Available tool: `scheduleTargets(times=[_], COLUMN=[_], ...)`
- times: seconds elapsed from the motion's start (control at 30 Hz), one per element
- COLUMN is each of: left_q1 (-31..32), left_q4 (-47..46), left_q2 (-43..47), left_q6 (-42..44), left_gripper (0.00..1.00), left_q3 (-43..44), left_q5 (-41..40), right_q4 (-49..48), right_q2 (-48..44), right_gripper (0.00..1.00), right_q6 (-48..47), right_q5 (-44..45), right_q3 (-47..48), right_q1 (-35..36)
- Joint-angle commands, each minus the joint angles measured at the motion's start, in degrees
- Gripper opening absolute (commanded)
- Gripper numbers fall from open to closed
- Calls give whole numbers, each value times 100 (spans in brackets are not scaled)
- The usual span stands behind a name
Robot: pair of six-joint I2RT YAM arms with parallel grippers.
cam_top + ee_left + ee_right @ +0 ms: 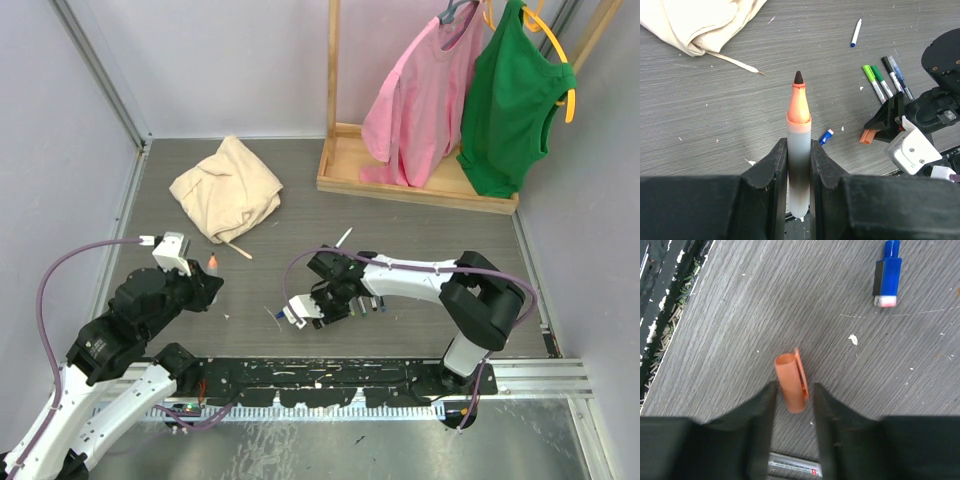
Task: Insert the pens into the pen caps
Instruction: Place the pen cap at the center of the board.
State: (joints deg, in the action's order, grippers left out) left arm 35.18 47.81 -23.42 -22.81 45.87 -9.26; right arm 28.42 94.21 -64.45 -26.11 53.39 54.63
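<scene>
My left gripper [799, 165] is shut on a pen [799, 135] with a white-grey barrel and a bare orange tip that points away from me; it also shows in the top view [212, 264]. My right gripper [794, 390] is low over the table, its jaws open a little and close on either side of an orange cap [790, 382], with a thin gap on the right. The cap also shows in the left wrist view [867, 136]. A blue cap [886, 277] lies beyond it. Several capped pens [885, 77] lie side by side behind the right gripper [322, 300].
A white pen with a blue end [856, 32] lies alone farther back. A tan stick [735, 62] lies beside a cream cloth [228, 188]. A wooden clothes rack [415, 180] with pink and green shirts stands at the back right. Another pen barrel [792, 465] lies under my right gripper.
</scene>
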Motion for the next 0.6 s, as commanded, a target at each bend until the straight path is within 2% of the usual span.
scheduleTargets(times=[0.0, 0.33, 0.47, 0.57], left_q1=[15, 15, 13, 15], left_q4=[-325, -343, -337, -351], left_q2=[74, 66, 93, 101], left_q6=[110, 112, 110, 110], left_gripper=[1, 2, 3, 3], left_q3=[1, -12, -18, -27], left_q5=[-85, -68, -86, -85], right_q4=[379, -85, -1171, -2641], right_q2=[35, -662, -1254, -1706], right_gripper=[47, 49, 49, 49], right_q6=[-322, -89, 847, 2448], right_q5=[-66, -561, -855, -486], right_q3=[365, 129, -430, -1013], right_q1=[-3, -7, -5, -5])
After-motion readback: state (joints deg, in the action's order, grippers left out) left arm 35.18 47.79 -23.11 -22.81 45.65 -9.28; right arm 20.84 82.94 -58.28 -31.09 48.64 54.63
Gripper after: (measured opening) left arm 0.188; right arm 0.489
